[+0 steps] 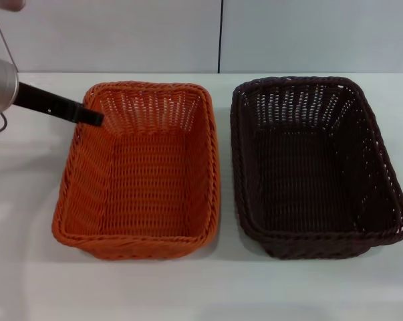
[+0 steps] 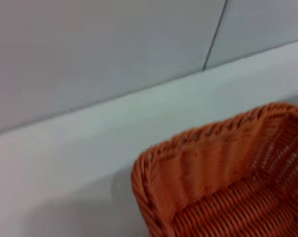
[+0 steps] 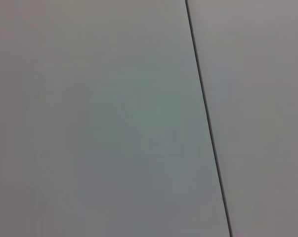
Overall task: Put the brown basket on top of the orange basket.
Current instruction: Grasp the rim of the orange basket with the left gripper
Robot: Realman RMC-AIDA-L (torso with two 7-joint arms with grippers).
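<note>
Nearest to us, in the head view, lie the front rims of two baskets side by side on the white table [image 1: 201, 294]. On the left is the orange basket [image 1: 142, 170], on the right the brown basket [image 1: 315, 164]. They are near each other but apart, with a strip of table between them. Both stand upright and we see nothing inside them.

Our left gripper [image 1: 87, 115] comes in from the upper left of the head view. Its dark fingers [image 1: 61, 107] reach to the far left corner of the orange basket, and the tip is over the rim there. Whether it touches the rim, we cannot tell. The fingers look like one dark bar, so we cannot tell if they are spread or pressed together. The brown basket is well apart from these fingers, beyond the orange one.

Our left wrist view gives something the head view does not: the braided corner of the orange basket [image 2: 223, 173] from close by, with the table edge and the grey wall [image 2: 89, 54] behind it. It shows no fingers and no brown basket.

Our right wrist view shows only the wall [image 3: 89, 118] with one dark seam [image 3: 208, 118]. We do not see the right gripper in any view.
</note>
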